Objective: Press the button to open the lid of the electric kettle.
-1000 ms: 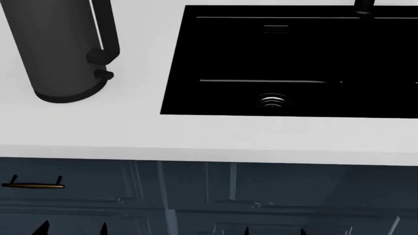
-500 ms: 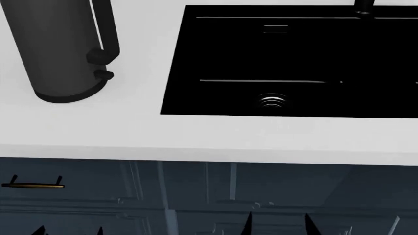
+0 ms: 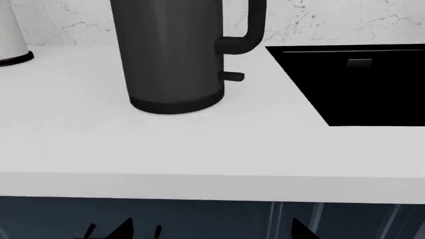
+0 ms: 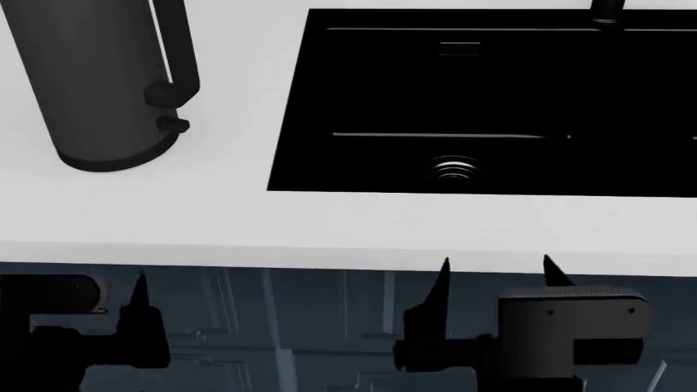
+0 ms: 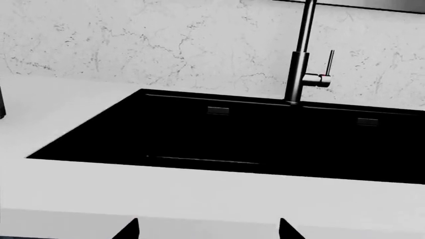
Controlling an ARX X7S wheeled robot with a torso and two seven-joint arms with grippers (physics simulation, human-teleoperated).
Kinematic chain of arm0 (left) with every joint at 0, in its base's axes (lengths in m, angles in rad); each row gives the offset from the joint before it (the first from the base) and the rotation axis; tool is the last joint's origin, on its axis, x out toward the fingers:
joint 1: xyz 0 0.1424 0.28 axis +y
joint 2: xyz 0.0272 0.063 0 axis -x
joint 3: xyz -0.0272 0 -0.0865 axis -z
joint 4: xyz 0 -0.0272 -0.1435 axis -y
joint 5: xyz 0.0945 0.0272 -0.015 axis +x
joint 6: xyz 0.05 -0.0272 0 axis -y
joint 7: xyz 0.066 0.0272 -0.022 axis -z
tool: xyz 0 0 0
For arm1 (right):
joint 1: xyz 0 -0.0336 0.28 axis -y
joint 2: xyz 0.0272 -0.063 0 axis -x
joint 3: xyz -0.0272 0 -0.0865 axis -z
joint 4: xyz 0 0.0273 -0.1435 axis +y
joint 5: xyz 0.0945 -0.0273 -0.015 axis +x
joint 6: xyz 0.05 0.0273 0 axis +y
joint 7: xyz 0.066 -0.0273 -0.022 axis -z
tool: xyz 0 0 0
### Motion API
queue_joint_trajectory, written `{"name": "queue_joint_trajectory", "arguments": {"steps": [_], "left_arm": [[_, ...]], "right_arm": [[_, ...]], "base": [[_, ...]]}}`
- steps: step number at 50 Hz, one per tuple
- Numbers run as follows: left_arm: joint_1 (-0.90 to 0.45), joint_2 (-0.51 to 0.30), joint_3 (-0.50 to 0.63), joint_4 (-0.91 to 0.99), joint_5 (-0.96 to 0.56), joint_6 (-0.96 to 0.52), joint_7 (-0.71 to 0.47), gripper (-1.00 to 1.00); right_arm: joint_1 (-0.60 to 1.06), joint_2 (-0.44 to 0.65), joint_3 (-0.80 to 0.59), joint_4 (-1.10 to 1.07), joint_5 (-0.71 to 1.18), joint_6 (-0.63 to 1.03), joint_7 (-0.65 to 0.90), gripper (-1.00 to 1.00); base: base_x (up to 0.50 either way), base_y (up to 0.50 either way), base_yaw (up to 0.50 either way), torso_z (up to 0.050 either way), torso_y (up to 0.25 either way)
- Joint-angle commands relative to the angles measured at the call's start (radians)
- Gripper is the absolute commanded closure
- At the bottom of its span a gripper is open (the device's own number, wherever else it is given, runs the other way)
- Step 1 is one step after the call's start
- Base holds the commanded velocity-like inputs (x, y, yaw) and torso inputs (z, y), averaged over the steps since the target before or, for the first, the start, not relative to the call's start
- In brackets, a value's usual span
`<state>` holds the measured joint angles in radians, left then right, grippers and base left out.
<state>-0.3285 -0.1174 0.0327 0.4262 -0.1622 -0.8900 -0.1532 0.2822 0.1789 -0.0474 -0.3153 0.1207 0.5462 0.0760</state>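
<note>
The electric kettle (image 4: 93, 82) stands upright at the back left of the white counter, with its loop handle (image 4: 179, 49) and stub switch (image 4: 175, 125) facing the sink. It also shows in the left wrist view (image 3: 172, 55). Its top is cut off in every view, so the lid and the button are out of view. My left gripper (image 4: 90, 302) is open and empty, below the counter's front edge, in front of the kettle; its tips show in the left wrist view (image 3: 209, 231). My right gripper (image 4: 495, 273) is open and empty, with its tips at the counter edge before the sink.
A black sink (image 4: 360, 98) with a drain (image 4: 455, 167) is set into the white counter (image 4: 218, 212) right of the kettle. A faucet (image 5: 302, 50) stands behind it against the marble backsplash. A white object (image 3: 10, 35) stands left of the kettle. Dark blue cabinet fronts lie below.
Both grippers have risen from the bottom of the head view. The right tips now reach the counter's front edge; the left is just below it. The kettle has not moved.
</note>
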Motion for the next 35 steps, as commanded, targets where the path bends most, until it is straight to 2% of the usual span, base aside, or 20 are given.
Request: {"name": "queue_joint_trajectory", "arguments": {"steps": [1,4,11,21,26,32,35], "left_arm": [[-0.19,-0.017,-0.083,0.212,-0.077,-0.308,0.031,-1.0],[-0.231,-0.04,-0.093,0.266,-0.094,-0.39,0.034,-1.0],[-0.36,-0.077,-0.149,0.315,-0.136,-0.554,0.061,-1.0],[-0.408,-0.16,-0.135,0.287,-0.165,-0.629,0.099,-1.0],[-0.429,-0.15,-0.159,0.293,-0.181,-0.661,0.099,-1.0],[-0.388,-0.149,-0.168,0.302,-0.197,-0.632,0.107,-1.0],[-0.367,-0.135,-0.214,0.33,-0.207,-0.608,0.117,-1.0]], "right_arm": [[0.11,0.031,0.07,-0.212,0.048,0.294,-0.027,-1.0],[0.155,0.05,0.083,-0.288,0.07,0.418,-0.027,-1.0],[0.187,0.08,0.098,-0.341,0.103,0.532,-0.044,-1.0],[0.289,0.143,0.124,-0.336,0.15,0.67,-0.092,-1.0],[0.269,0.104,0.178,-0.372,0.181,0.698,-0.094,-1.0],[0.261,0.106,0.181,-0.39,0.182,0.719,-0.084,-1.0],[0.264,0.104,0.193,-0.412,0.188,0.743,-0.078,-1.0]], "base": [[0.0,0.0,0.0,0.0,0.0],[0.0,0.0,0.0,0.0,0.0],[0.0,0.0,0.0,0.0,0.0],[0.0,0.0,0.0,0.0,0.0],[0.0,0.0,0.0,0.0,0.0],[0.0,0.0,0.0,0.0,0.0],[0.0,0.0,0.0,0.038,0.0]]}}
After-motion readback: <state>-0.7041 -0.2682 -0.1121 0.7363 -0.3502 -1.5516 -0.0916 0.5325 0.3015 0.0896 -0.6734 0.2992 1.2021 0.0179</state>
